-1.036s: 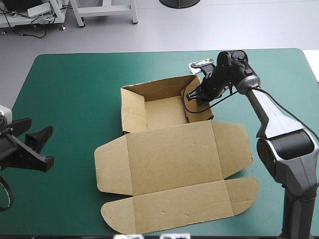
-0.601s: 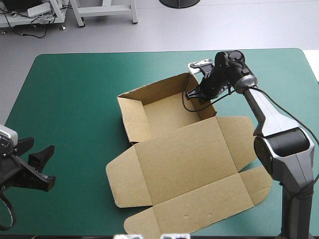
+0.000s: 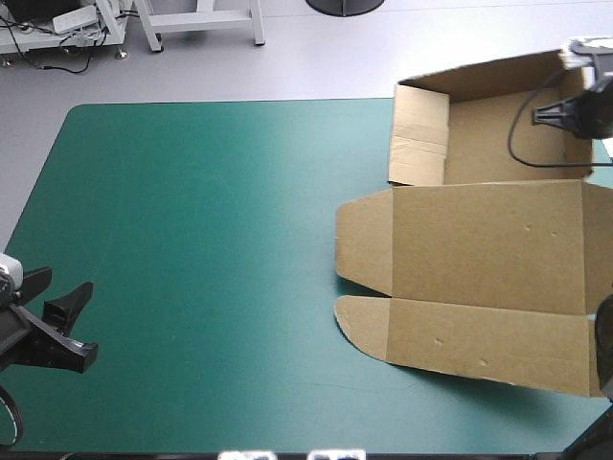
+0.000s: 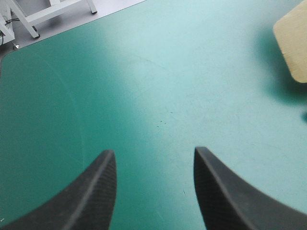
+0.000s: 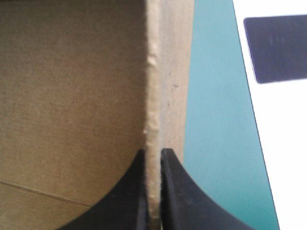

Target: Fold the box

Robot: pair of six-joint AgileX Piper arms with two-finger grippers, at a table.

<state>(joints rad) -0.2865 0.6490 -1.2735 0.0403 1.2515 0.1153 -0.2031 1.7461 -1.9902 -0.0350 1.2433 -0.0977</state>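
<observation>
Along the right side of the frame in the high view, the box (image 3: 488,249) is seen partly formed. At the upper right an open tray is made up, with its back wall and left-hand side wall raised, and part of it is carried past the table's far edge. Below it the lid is spread flat toward the lower right, its rounded side flaps and front strip not yet turned up. At the upper right corner the right gripper (image 3: 548,113) is clamped on the tray's right-hand wall; in its own wrist view the black fingers (image 5: 139,191) are pressed all but together, with the raw edge of the brown board pinched between them. At the lower left of the frame the left gripper (image 3: 84,324) is held over bare teal-green cover (image 3: 211,211), well apart from the box, its fingers spread wide with nothing between them. The raising of the tray walls is judged largely done, while the lid's flaps are left to be folded; whether the right-hand wall is fully tucked cannot be told, since it is partly hidden by the right gripper
</observation>
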